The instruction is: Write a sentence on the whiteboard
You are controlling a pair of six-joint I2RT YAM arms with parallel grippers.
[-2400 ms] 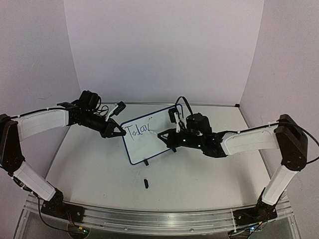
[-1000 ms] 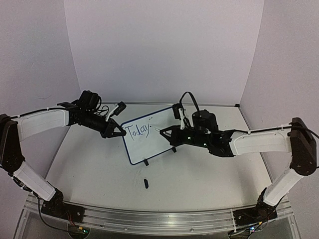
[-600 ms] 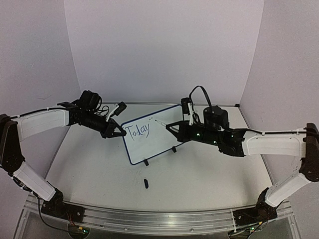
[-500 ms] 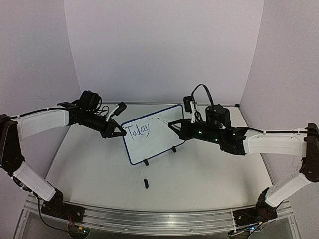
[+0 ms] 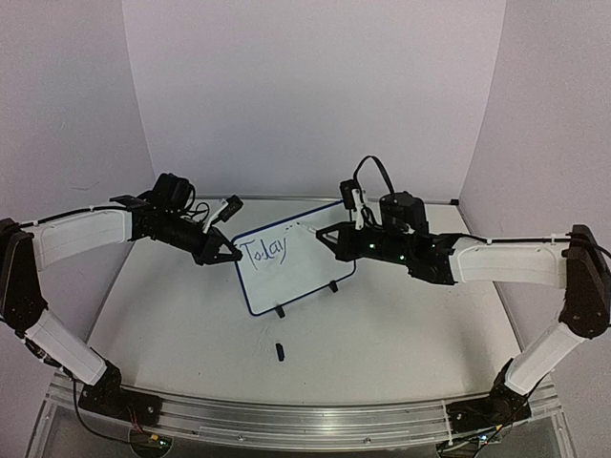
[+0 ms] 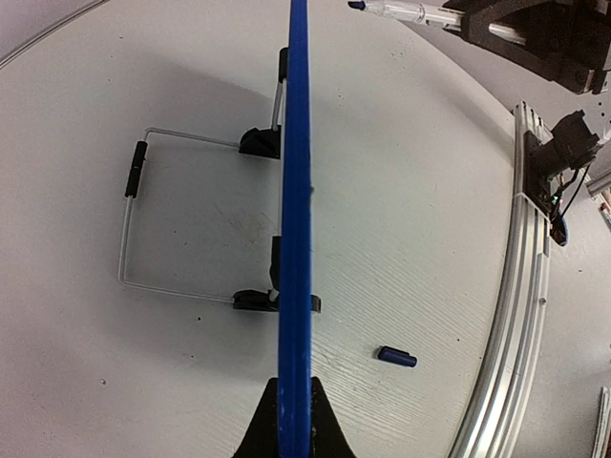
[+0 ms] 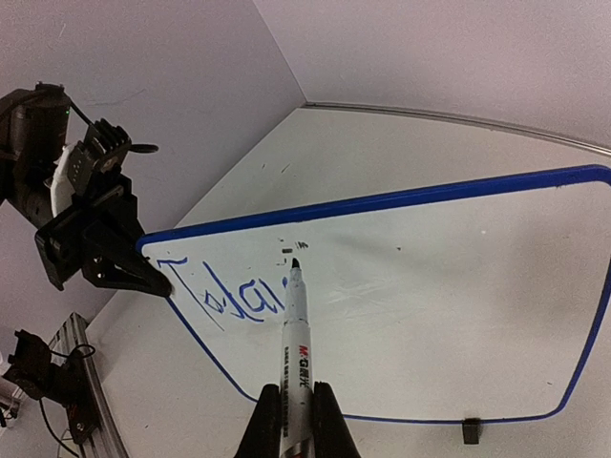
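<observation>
The whiteboard (image 5: 291, 277) stands tilted on its wire stand (image 6: 129, 229) at mid table. In the left wrist view it shows edge-on as a blue rim (image 6: 296, 191). My left gripper (image 5: 229, 256) is shut on its left edge, the jaws (image 6: 294, 425) pinching the rim. The sentence (image 5: 264, 250) reads "Today" in blue (image 7: 224, 298), its last letter hidden behind the pen in the right wrist view. My right gripper (image 7: 294, 420) is shut on a white marker (image 7: 296, 334). The marker's tip (image 6: 357, 5) hangs a short way off the board, just right of the word near the top rim.
A small dark marker cap (image 5: 280, 351) lies on the table in front of the board, also in the left wrist view (image 6: 396, 357). The aluminium rail (image 5: 286, 420) runs along the near edge. Purple walls close in the back and sides.
The "y" of "Today" has been finished. My right arm pulled the marker off the board, swung right, then came back left to just past the word. The left arm held still.
</observation>
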